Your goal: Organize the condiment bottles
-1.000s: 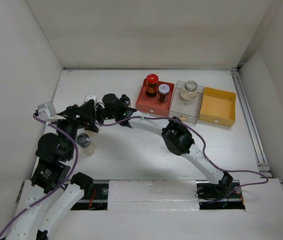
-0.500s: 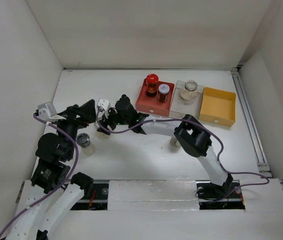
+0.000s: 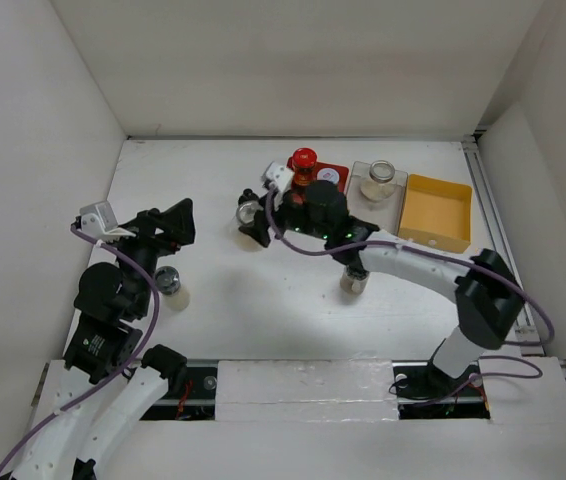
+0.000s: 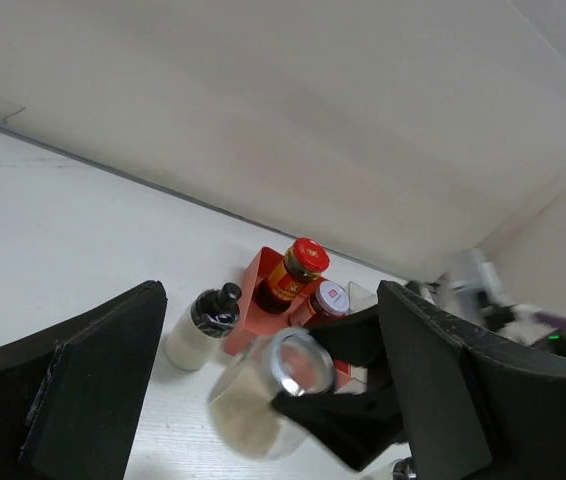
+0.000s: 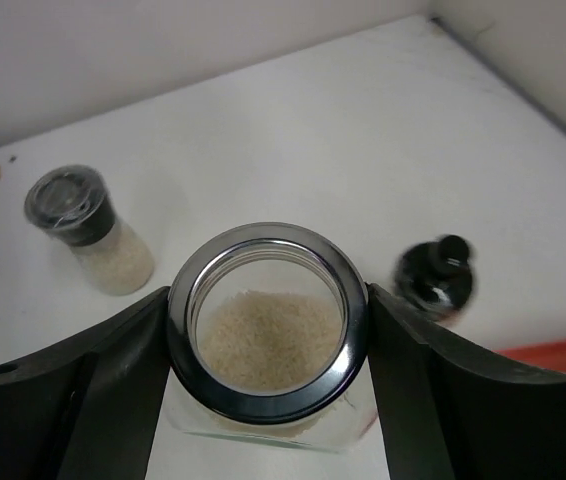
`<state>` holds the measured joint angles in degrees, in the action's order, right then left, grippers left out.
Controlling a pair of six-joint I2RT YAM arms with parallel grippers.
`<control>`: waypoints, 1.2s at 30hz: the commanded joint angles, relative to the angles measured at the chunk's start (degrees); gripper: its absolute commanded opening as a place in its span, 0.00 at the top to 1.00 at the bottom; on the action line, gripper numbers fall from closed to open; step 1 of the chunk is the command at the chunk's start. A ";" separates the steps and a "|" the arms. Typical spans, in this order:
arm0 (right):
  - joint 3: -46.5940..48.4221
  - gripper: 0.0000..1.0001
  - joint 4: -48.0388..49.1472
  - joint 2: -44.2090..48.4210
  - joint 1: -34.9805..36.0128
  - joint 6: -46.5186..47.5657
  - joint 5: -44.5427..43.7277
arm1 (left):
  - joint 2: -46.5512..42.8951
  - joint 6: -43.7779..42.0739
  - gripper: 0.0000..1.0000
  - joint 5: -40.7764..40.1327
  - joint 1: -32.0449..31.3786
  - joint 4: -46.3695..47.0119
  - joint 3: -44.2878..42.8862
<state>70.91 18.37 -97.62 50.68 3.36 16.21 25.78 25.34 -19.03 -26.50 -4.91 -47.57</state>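
Note:
My right gripper (image 3: 251, 215) is shut on a clear round jar (image 5: 268, 335) with a silver rim and pale grains inside, held just left of the red tray (image 3: 293, 208). The jar also shows in the left wrist view (image 4: 263, 390). A black-knob shaker (image 4: 203, 325) stands beside the tray. The tray holds a red-lidded dark jar (image 3: 305, 165) and a second dark jar (image 3: 328, 178). Another clear jar (image 3: 380, 180) sits in the clear tray. One black-capped shaker (image 3: 170, 285) stands near my left gripper (image 3: 178, 222), which is open and empty. One more small container (image 3: 351, 283) stands mid-table.
The clear tray (image 3: 363, 225) and the yellow tray (image 3: 436, 212) sit in a row right of the red one. White walls enclose the table on three sides. The right arm stretches across the middle of the table.
My right gripper has carried the clear jar to the right and farther back, from beside my left gripper to the red tray's left edge. The left arm has barely moved.

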 commanded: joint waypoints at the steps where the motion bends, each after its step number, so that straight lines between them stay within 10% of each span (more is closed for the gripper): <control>1: -2.88 0.45 7.21 9.19 -5.30 -4.05 -9.22 | 0.76 -0.82 0.18 0.83 0.31 2.89 -0.07; 12: -11.41 0.45 -0.09 19.14 -19.98 -7.40 -38.25 | 0.15 -0.82 0.18 1.44 0.31 2.89 -0.07; 36: -18.88 0.45 7.72 4.90 -26.94 -18.64 -46.00 | 2.52 -0.29 0.18 1.98 0.31 3.41 -0.07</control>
<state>52.21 16.73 -92.66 23.59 -12.60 -27.53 27.44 25.39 -17.69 -26.50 -4.49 -47.57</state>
